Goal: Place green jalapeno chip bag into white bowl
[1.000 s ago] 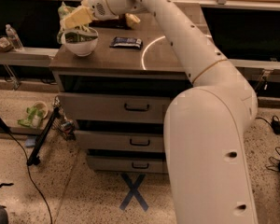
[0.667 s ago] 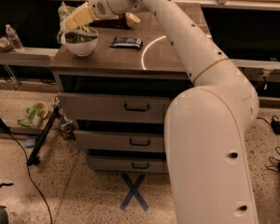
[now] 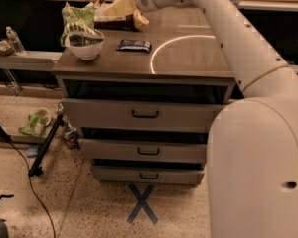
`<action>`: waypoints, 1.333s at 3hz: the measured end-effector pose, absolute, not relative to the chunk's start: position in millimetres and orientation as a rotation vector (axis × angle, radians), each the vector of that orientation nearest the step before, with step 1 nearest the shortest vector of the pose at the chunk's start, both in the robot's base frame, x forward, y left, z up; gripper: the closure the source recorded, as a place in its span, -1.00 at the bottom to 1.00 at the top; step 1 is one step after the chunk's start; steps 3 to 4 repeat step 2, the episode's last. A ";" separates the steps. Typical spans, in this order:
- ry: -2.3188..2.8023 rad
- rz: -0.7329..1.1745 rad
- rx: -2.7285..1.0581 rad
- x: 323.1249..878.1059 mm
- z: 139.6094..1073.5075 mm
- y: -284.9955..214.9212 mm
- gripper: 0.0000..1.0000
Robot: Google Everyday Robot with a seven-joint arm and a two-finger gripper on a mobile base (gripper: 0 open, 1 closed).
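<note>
The green jalapeno chip bag [image 3: 77, 20] stands upright at the back left of the cabinet top, with its lower end inside the white bowl [image 3: 85, 46]. My gripper [image 3: 111, 8] is at the end of the white arm, to the right of the bag and apart from it. It is over the brown-and-tan chip bag [image 3: 137, 20] at the back of the top.
A small dark snack bar [image 3: 134, 45] lies right of the bowl, beside a white arc marked on the top [image 3: 161, 46]. The cabinet's drawers [image 3: 145, 114] stand slightly pulled out. A water bottle [image 3: 13, 38] is on a low shelf at left. Cables and a stand leg [image 3: 44, 148] cross the floor.
My gripper was over the bowl with the green bag; it has moved right and away, and the bag now rests in the bowl.
</note>
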State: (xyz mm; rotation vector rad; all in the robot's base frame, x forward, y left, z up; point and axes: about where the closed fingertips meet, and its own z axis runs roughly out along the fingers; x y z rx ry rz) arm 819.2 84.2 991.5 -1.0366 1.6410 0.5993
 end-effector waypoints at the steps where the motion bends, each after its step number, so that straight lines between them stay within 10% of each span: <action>1: 1.693 0.500 -0.898 825.6 999.9 -0.3 -1.00; 4: 1.693 0.500 -0.898 825.6 999.7 -0.5 -1.00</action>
